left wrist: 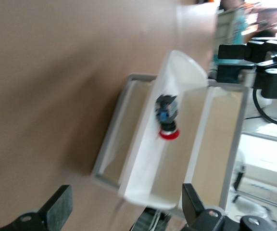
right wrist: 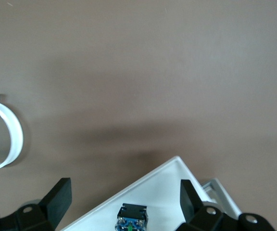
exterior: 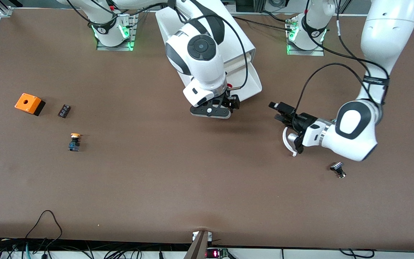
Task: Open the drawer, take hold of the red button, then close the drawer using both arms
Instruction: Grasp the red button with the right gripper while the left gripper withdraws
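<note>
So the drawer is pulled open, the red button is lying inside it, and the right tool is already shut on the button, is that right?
Not quite. The drawer is pulled open and the red button lies inside it, but the right tool is open above the drawer, not shut on the button. The right wrist view shows its fingers spread wide with the button untouched between them.

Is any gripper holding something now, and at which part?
Nothing is held. The left gripper is open over the table; the right gripper is open above the button in the drawer.
</note>
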`<state>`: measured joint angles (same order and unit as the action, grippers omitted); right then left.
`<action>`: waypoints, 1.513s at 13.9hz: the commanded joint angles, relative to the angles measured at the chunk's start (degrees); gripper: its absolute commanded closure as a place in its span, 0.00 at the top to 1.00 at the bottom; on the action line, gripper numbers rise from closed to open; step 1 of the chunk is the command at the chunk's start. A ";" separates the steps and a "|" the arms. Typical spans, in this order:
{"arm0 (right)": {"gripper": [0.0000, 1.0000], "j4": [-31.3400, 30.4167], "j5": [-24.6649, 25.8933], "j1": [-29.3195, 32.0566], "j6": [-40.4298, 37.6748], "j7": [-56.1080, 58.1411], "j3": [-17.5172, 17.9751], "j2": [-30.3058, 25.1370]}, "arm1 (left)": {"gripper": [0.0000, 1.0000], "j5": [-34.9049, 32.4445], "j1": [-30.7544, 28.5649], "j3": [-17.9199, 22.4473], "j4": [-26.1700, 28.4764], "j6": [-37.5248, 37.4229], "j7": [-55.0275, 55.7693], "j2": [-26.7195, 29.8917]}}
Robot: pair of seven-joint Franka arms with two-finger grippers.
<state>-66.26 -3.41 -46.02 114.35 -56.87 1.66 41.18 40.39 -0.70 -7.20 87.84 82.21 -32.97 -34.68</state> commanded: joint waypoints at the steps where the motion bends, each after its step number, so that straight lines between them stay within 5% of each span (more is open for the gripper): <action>1: 1.00 2.27 -0.45 -2.31 -0.70 -3.68 -0.35 3.55 | 1.00 -8.99 0.26 -0.36 -4.59 -2.22 7.19 2.59; 6: 1.00 0.53 -0.63 -5.04 -1.06 -9.39 -0.34 3.91 | 1.00 -35.34 5.00 -1.77 -15.64 -5.03 17.68 6.29; 10: 0.94 -0.54 -0.54 -6.45 -2.55 -10.97 -0.34 3.55 | 1.00 -40.39 4.92 -0.63 -26.03 -5.83 17.77 5.77; 12: 0.74 -0.54 -0.54 -6.80 -3.42 -10.63 -0.34 3.47 | 1.00 -41.88 4.83 -0.10 -27.89 -1.98 17.77 5.85; 16: 0.00 -0.54 -0.45 -6.71 -4.75 -5.46 -0.43 2.94 | 1.00 -47.51 4.75 -0.62 -27.37 -1.17 26.44 7.35; 19: 0.00 0.07 -0.54 -6.54 -6.06 -5.71 -0.35 1.54 | 0.99 -47.52 4.39 -0.71 -22.74 0.67 29.28 10.93; 21: 0.00 1.73 -0.98 -5.84 -7.91 -5.80 -0.52 -0.04 | 1.00 -47.34 3.87 -0.71 -11.26 6.09 29.63 18.73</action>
<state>-66.06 -3.44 -52.28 109.21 -63.54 1.50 43.69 -5.66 3.74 -7.51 63.87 83.30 -4.75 -25.18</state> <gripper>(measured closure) 0.581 0.000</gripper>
